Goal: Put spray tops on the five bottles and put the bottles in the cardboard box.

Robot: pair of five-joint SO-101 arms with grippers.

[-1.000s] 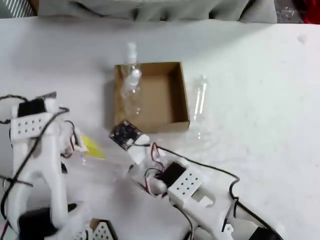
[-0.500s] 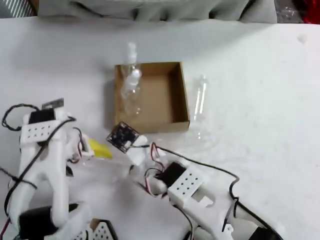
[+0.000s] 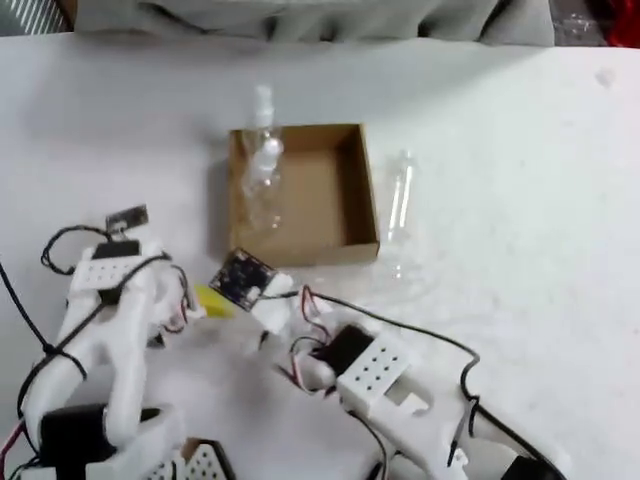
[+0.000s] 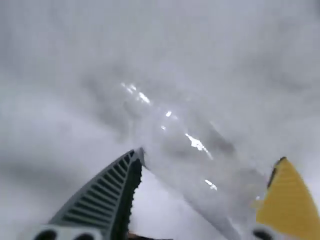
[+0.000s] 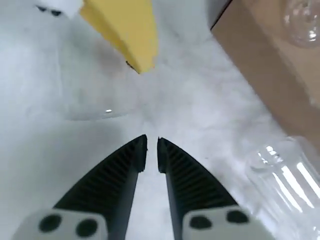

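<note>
The left tool (image 4: 210, 157) is spread around a clear bottle (image 4: 187, 145) lying on the bench (image 3: 520, 180). The right tool (image 5: 151, 145), pressed together and empty, hangs just beside it. Farther off, a spray-topped bottle (image 3: 262, 175) lies inside the cardboard box (image 3: 300, 255), and another bottle (image 3: 400, 205) is just outside it.

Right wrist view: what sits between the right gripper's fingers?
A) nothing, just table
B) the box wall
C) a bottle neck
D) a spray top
A: the right gripper has its fingers almost touching, and the thin gap between them shows just the white table.
</note>
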